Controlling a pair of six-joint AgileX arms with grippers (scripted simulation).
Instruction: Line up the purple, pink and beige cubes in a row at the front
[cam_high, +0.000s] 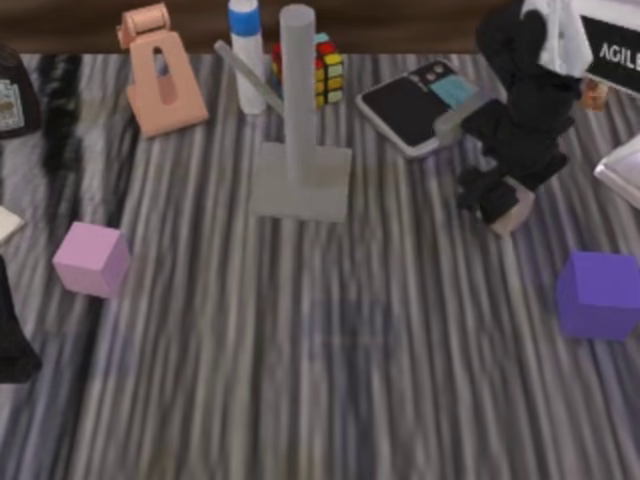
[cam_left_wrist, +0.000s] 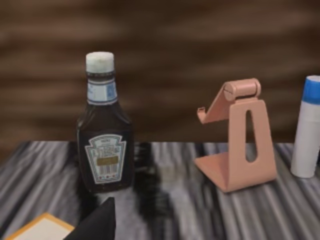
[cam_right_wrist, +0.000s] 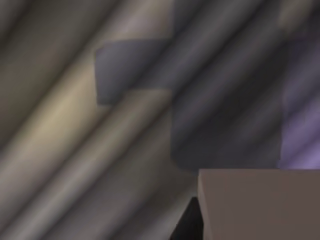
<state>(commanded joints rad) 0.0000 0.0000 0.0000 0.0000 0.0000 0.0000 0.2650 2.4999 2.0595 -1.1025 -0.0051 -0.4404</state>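
The pink cube (cam_high: 91, 259) rests on the table at the left. At the right edge sits the purple cube (cam_high: 598, 294), and a strip of it (cam_right_wrist: 302, 125) shows in the right wrist view. My right gripper (cam_high: 503, 203) hangs at the right back, up and left of the purple cube, shut on the small beige cube (cam_high: 518, 212). In the right wrist view the beige cube (cam_right_wrist: 260, 205) fills a corner beside one dark finger (cam_right_wrist: 189, 225), with its shadow on the table below. My left gripper (cam_high: 10, 345) is parked at the left edge; one fingertip (cam_left_wrist: 99, 222) shows, standing off to one side.
A grey stand with an upright pole (cam_high: 298, 150) occupies the middle back. Behind it are a puzzle cube (cam_high: 325, 68), a white bottle with a blue cap (cam_high: 245, 50), a peach phone stand (cam_high: 160, 85) and a dark flat device (cam_high: 415, 108). A sauce bottle (cam_left_wrist: 104, 145) stands back left.
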